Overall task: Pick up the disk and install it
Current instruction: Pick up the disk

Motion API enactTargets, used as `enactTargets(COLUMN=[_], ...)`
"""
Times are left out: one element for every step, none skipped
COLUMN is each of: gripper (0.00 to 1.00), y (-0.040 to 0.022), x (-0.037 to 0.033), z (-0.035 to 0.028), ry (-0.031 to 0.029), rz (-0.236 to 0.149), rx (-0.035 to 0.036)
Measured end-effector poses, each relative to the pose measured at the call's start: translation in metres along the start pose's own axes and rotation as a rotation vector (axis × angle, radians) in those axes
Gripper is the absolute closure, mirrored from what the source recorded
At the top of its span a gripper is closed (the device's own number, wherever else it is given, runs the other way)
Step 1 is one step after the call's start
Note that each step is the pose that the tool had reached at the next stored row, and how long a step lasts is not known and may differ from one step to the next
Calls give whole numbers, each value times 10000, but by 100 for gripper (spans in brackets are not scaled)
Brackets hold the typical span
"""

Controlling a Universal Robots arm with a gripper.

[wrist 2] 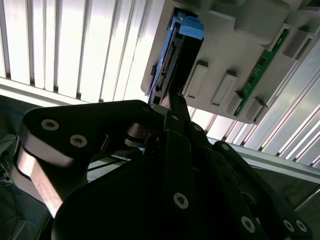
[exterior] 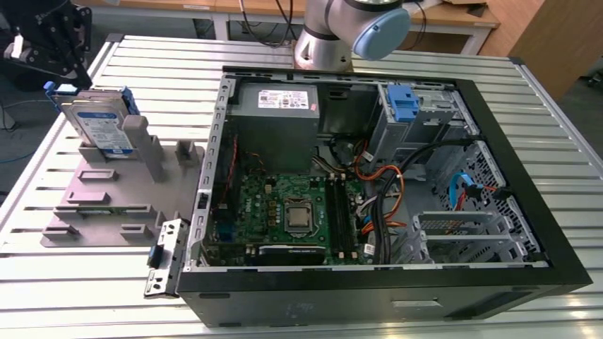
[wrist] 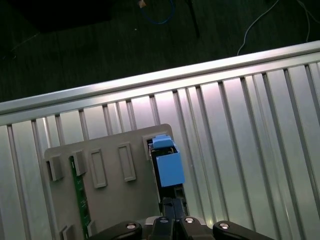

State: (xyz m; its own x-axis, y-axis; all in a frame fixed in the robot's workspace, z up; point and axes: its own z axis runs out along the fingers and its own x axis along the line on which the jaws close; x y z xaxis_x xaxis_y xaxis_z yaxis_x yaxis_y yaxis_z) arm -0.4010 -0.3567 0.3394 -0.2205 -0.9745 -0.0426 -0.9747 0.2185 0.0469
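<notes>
In the first wrist view the black linkage gripper (wrist: 172, 204) hangs just short of the near end of the disk (wrist: 169, 167), a flat silver-metal hard drive with blue plastic side rails. The disk stands on edge in a slot of the grey plastic holder plate (wrist: 110, 145), which rests on the ribbed aluminium worktop (wrist: 240, 125). The gripper looks clenched on nothing, its tips pressed together. A thin green circuit strip (wrist: 77, 192) sits in another slot.

In the second wrist view the gripper's tip reaches the connector end of the disk. Whether it touches, I cannot tell. The disk remains seated in the holder, blue rail uppermost.

In the exterior view the disk stands upright at the far end of the holder, on the exterior view's left. It is well apart from the open black computer case (exterior: 556, 272). Inside the case are a grey power-supply box with a white sticker (exterior: 278, 113), a green motherboard (exterior: 282, 205) and a bare blue plastic bracket (exterior: 403, 104).

By my judgement nothing of the task is done: the disk is neither lifted nor installed.

The disk's white-and-blue label and the power-supply sticker carry print too small to read.
</notes>
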Motion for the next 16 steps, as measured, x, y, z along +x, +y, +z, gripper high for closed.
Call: enactTargets(gripper=[89,89,89,89,89,89,89,89,89,89,89,89,89,89,89,89], y=[-5,-7,-7,-8,-9,-9,-9,-9,-9,-9,-9,-9,-9,-9,-9,-9], x=[-1,-2,-1,-1,-1,-1,-1,-1,-1,-1,-1,-1,-1,-1,-1,-1], z=[0,-1,0,3,6,6,7,8,8,8,8,8,8,9,9,9], ry=[0,1,2,1,1,2,3,2,2,2,2,2,2,1,2,2], rz=[0,1,1,0,0,0,0,0,-1,0,0,0,0,0,0,0], rx=[0,-1,-2,-1,-2,-3,-3,-2,-2,-2,-2,-2,-3,-2,-2,-2])
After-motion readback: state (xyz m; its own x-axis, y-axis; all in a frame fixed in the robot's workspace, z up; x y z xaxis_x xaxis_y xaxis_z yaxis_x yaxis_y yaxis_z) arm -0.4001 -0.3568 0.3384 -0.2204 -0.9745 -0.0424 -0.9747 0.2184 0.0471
